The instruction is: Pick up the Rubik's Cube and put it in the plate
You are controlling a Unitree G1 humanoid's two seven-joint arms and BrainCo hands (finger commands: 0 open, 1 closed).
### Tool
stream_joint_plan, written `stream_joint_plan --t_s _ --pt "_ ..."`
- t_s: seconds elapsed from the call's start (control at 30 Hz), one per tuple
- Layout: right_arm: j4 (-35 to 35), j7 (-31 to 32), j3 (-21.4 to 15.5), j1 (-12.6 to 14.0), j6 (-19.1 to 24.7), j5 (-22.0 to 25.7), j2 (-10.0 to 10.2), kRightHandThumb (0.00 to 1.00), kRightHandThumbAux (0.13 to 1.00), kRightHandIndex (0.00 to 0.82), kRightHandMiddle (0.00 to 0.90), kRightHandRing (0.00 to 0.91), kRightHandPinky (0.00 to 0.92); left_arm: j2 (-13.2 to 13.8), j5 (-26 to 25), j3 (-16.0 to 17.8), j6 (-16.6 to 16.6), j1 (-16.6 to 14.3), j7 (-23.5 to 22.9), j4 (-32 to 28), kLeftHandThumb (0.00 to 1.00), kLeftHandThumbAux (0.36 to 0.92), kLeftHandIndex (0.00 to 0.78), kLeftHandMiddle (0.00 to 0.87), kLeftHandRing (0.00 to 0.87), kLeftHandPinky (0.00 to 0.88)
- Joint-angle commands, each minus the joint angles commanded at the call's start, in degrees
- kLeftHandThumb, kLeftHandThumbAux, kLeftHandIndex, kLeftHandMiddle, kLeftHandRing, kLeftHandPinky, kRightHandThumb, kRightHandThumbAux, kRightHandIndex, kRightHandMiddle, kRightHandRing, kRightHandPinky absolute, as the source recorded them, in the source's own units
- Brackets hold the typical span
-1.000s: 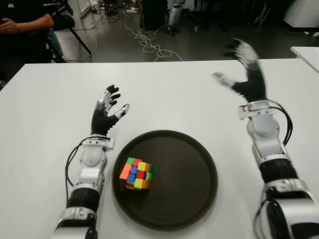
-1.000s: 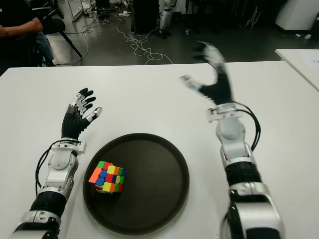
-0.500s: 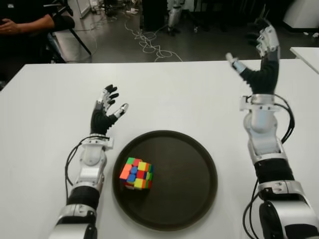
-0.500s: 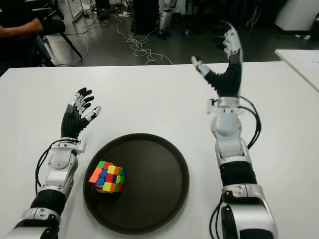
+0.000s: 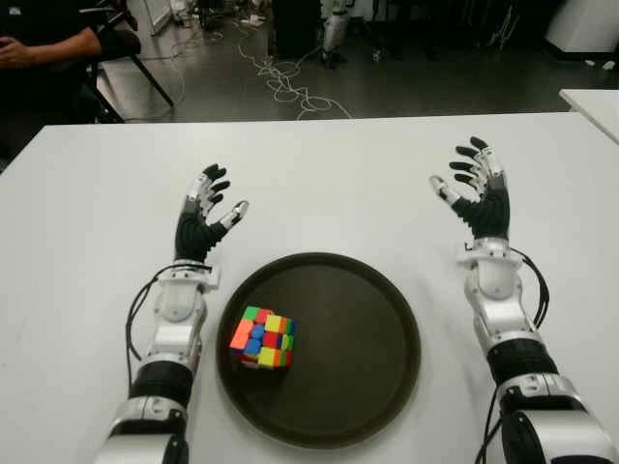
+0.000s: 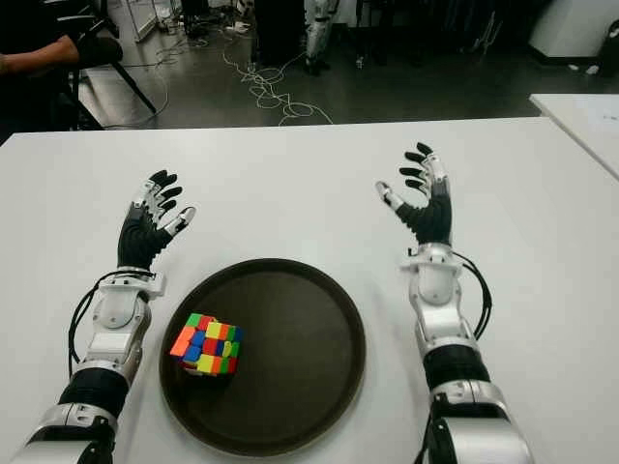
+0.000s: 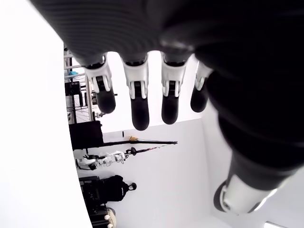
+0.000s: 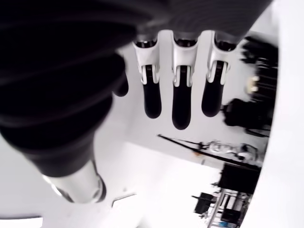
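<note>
Sitting slightly skewed, the Rubik's Cube [image 5: 263, 337] occupies the plate's [image 5: 368, 387] left edge.

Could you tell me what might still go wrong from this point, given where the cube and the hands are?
The Rubik's Cube sits in the plate close to its left rim, so a nudge might tip it out. The open left hand shows just beyond that rim; drawing that arm back carelessly could knock the plate or cube. The open right hand shows to the plate's right, and a low sweep inward could shift the plate on the white table.
</note>
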Motion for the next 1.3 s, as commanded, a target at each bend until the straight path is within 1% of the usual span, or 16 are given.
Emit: stream_joint_plan --t_s 0.17,0.43,0.6,0.73,0.93,1.1,1.3 --pt "-1.07 -0.15 0.23 0.37 1.53 -0.5 -0.16 0.285 0.767 0.163 0.236 0.28 0.324 0.22 0.42 -0.04 -0.22 0.03 0.21 0.14 0.043 0.714 0.074 0.151 0.136 0.115" --pt "-2.27 0.72 0.06 1.02 2.58 0.28 0.05 0.309 0.773 0.169 0.245 0.292 0.333 0.45 0.08 0.05 -0.44 0.03 -0.33 0.41 0.042 0.717 0.082 0.154 0.139 0.117" --pt "-5.26 1.39 0.23 2.57 2.95 0.94 0.9 0.309 0.774 0.168 0.249 0.293 0.332 0.19 -0.83 0.27 -0.16 0.0 -1.09 0.07 0.04 0.729 0.071 0.145 0.133 0.119" --pt "-7.01 1.56 0.46 3.61 3.34 0.97 1.45 0.307 0.774 0.166 0.251 0.296 0.335 0.36 -0.87 0.33 0.0 0.0 -1.24 0.11 0.042 0.736 0.081 0.156 0.143 0.125" --pt "-8.12 1.84 0.75 4.68 4.04 0.62 1.76 0.322 0.774 0.165 0.247 0.292 0.334 0.47 -0.67 0.34 0.24 0.03 -1.14 0.12 0.043 0.728 0.073 0.152 0.141 0.123" --pt "-7.6 1.75 1.02 4.54 5.22 0.48 2.19 0.325 0.771 0.16 0.237 0.281 0.322 0.28 -0.95 0.39 0.36 0.14 -1.34 -0.08 0.038 0.718 0.053 0.126 0.119 0.111" --pt "-7.04 2.34 1.12 4.3 6.47 0.69 2.03 0.324 0.755 0.152 0.23 0.265 0.3 0.05 -1.2 0.33 0.13 0.13 -1.74 -0.08 0.034 0.716 0.023 0.094 0.09 0.093"
